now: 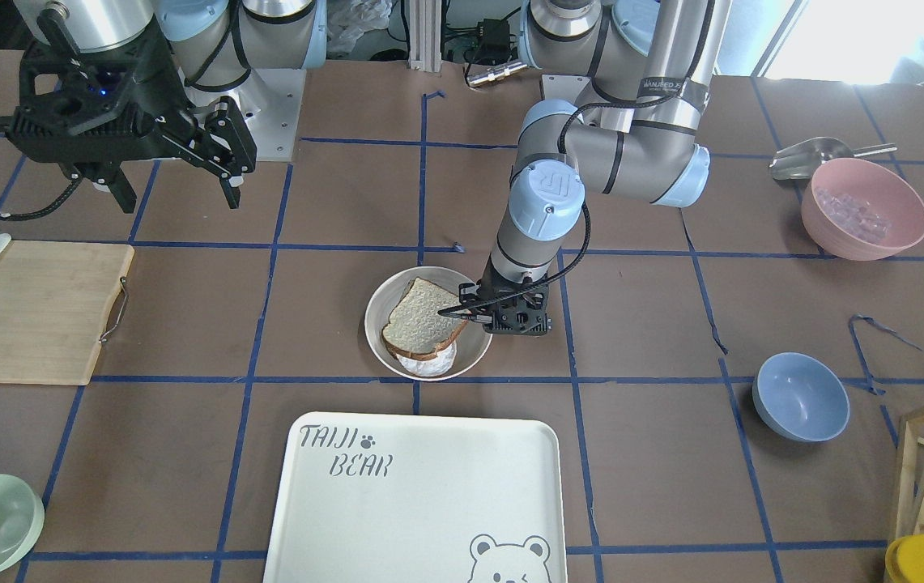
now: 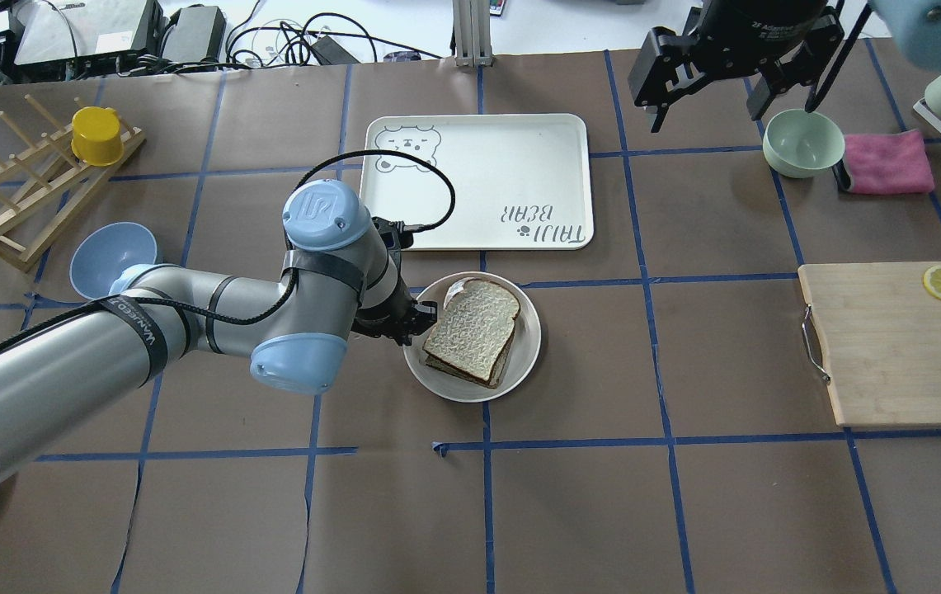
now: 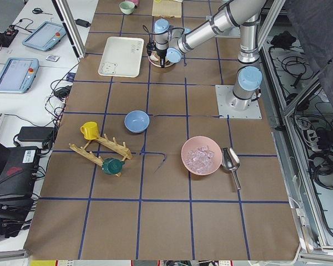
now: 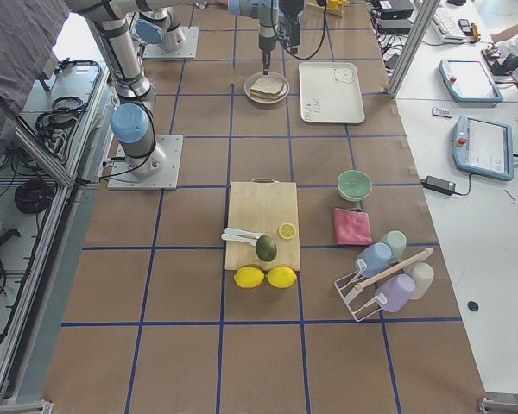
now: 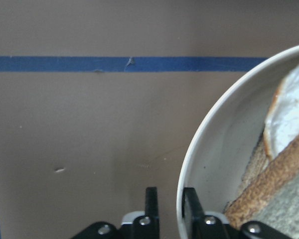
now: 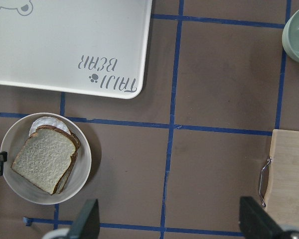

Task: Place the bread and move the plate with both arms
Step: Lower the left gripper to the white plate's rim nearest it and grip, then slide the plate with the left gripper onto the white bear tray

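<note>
The bread [image 2: 474,328], a thick white slice with brown crust, lies in the cream-white plate [image 2: 470,394] at the table's middle, on top of another slice and a white piece. My left gripper [image 2: 419,318] is down at the plate's left rim. In the left wrist view the left gripper [image 5: 169,204] has one finger [image 5: 150,204] outside and one inside the plate rim [image 5: 204,149], still closing on it. My right gripper [image 2: 734,74] hangs open and empty high over the far right of the table. In the right wrist view the plate [image 6: 82,169] and the bread [image 6: 44,159] sit far below.
The white bear tray [image 2: 478,181] lies just beyond the plate. A pale green bowl [image 2: 802,142] and pink cloth [image 2: 886,162] are at the far right, a wooden cutting board [image 2: 891,346] at the right, a blue bowl [image 2: 111,256] and a drying rack [image 2: 16,206] at the left.
</note>
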Robot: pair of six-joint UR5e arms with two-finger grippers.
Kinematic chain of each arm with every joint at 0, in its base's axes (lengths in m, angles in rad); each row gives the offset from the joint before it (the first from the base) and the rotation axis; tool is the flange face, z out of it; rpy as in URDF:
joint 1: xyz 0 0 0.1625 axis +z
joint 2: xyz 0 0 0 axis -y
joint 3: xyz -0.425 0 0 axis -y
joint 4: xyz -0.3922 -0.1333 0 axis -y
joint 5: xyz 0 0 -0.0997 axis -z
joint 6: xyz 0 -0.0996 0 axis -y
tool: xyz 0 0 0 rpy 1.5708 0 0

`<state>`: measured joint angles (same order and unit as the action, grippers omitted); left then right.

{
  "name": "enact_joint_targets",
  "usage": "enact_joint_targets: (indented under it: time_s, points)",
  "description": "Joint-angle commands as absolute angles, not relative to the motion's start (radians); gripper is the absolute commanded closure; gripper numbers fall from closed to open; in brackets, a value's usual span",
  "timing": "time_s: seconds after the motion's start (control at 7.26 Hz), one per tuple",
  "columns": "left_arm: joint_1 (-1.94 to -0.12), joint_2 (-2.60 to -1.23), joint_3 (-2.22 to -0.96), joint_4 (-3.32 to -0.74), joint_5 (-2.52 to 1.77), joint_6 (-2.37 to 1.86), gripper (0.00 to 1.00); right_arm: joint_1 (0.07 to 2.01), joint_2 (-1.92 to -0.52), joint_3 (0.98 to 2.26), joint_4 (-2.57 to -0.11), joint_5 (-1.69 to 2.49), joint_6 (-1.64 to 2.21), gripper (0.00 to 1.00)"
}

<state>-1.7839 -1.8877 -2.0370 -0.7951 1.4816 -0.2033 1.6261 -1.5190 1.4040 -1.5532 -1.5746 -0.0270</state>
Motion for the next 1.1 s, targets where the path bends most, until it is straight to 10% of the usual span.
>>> enact_joint_targets:
  time_s: [0.0, 0.96]
  points:
    - [-1.781, -1.879, -2.036, -0.792, 1.483, -0.175, 1.0, 1.618, -1.523, 1.405, -1.523, -1.575, -0.018, 0.0]
    - [-1.606, -1.891, -1.855, -0.866, 1.243, -0.155, 1.0, 1.617, -1.52, 1.407, -1.519, -1.574, 0.046, 0.0]
